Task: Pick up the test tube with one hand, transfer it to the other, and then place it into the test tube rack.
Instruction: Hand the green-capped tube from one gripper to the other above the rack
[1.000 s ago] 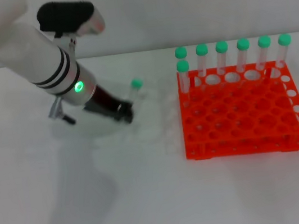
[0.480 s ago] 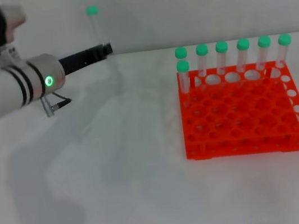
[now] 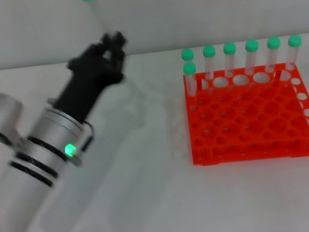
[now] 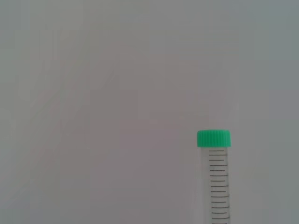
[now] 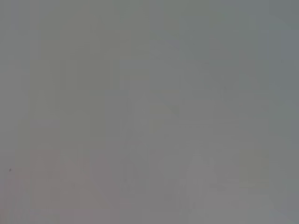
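Note:
My left gripper point(image 3: 112, 43), the black hand on the white-and-silver arm with a green light, is shut on the test tube point(image 3: 95, 13). It holds the tube upright above the table's far left-centre, green cap on top. The tube also shows in the left wrist view point(image 4: 217, 182), with its graduation marks, against a plain wall. The orange-red test tube rack point(image 3: 247, 114) stands on the table to the right, well apart from the hand. The right gripper with the blue light is out of view; the right wrist view shows only a blank grey surface.
Several green-capped tubes point(image 3: 231, 59) stand upright in the rack's back row, and one more point(image 3: 190, 78) stands just in front of them at the left end. The white table point(image 3: 156, 198) stretches in front of the rack and the arm.
My left arm has lifted the test tube off the table and swung round; the hand now points up and away, with the tube higher and upright.

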You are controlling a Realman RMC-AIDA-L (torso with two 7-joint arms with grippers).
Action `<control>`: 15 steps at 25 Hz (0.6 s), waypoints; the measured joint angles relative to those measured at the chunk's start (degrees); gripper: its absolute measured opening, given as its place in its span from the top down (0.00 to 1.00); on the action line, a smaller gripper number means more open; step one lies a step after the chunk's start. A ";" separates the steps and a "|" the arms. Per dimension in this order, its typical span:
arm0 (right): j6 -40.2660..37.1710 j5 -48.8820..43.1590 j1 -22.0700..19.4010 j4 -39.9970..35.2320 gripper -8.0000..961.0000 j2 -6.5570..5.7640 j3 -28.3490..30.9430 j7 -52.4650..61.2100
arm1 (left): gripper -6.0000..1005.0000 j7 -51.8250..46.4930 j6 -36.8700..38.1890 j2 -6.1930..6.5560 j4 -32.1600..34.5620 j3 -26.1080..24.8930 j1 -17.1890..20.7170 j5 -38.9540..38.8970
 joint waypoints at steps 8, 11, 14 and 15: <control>0.01 -0.60 0.73 0.36 0.21 0.04 -1.26 3.82 | 0.81 18.27 -2.26 -0.64 12.16 0.01 0.85 17.02; 0.37 -0.72 -0.32 -1.48 0.21 -0.38 -6.06 12.91 | 0.81 22.55 -6.42 -0.74 15.23 -0.06 0.21 20.35; 1.71 -0.73 -2.53 -5.64 0.22 -1.36 -13.05 22.50 | 0.81 24.71 -8.60 -0.88 16.79 -0.01 0.14 21.19; 3.07 -0.72 -3.50 -7.61 0.22 -1.94 -15.73 25.63 | 0.81 25.01 -9.14 -0.94 17.08 0.00 0.07 21.40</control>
